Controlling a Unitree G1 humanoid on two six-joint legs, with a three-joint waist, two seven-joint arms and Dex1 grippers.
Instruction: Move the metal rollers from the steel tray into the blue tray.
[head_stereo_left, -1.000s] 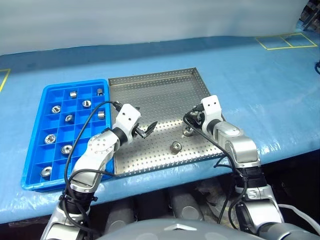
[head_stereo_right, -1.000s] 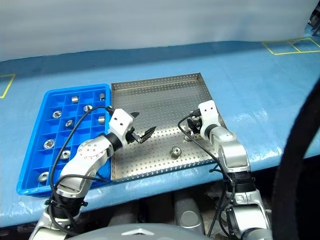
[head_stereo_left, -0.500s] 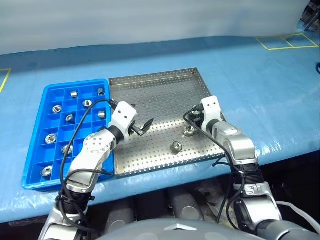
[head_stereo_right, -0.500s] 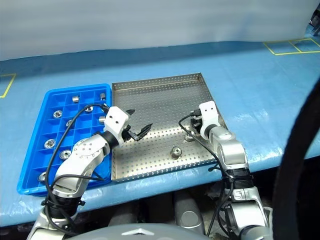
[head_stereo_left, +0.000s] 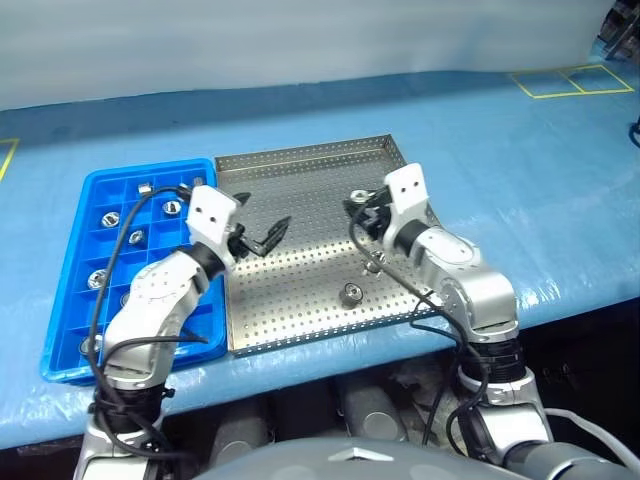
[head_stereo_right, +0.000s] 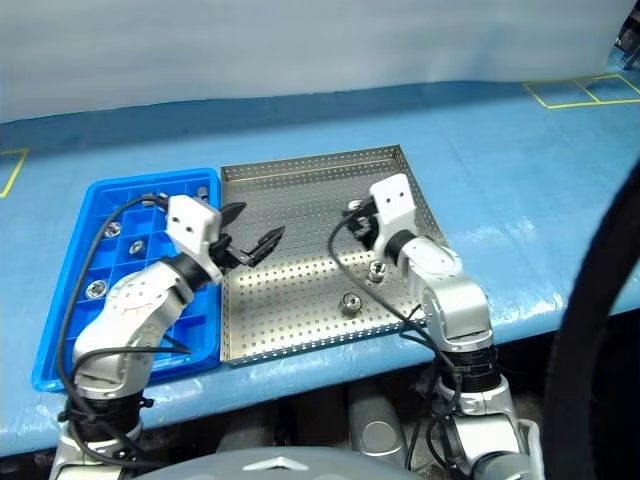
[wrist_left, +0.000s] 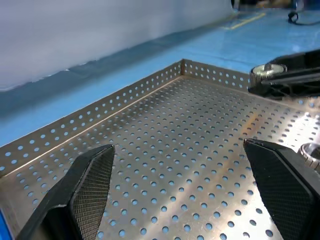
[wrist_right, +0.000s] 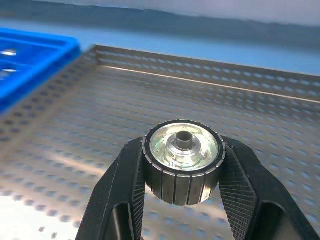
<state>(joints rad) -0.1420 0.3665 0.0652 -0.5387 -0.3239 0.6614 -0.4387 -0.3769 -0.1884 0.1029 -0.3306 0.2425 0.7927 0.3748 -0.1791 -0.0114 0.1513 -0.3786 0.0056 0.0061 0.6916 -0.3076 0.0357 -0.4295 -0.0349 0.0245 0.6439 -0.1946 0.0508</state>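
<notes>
**Right gripper lifts one roller clear of the steel tray**

A wide blue-covered table (head_stereo_left: 520, 150) runs across the frame. In the middle of it sits the steel tray (head_stereo_left: 300, 180), its floor full of small holes, and hard against its left rim lies the blue tray (head_stereo_left: 70, 300) with its grid of little compartments.

The right gripper (wrist_right: 182, 165) hangs above the upper right part of the steel tray, its two black fingers closed tight on one of the metal rollers (wrist_right: 182, 150); the ribbed cylinder sits between the pads with its hollow end facing the wrist camera, clear of the tray floor. The left gripper (head_stereo_left: 255, 225) hovers over the steel tray's upper left area, just right of the blue tray's edge, its fingers (wrist_left: 92, 180) spread wide with nothing between them.

Two more rollers lie loose on the perforated floor at lower centre of the frame: one (head_stereo_left: 350, 294) near the tray's front rim, another (head_stereo_left: 375, 262) just up and right of it, beneath the right arm. Several rollers (head_stereo_left: 110, 217) already sit in separate compartments of the blue tray, partly hidden by the left arm.
</notes>
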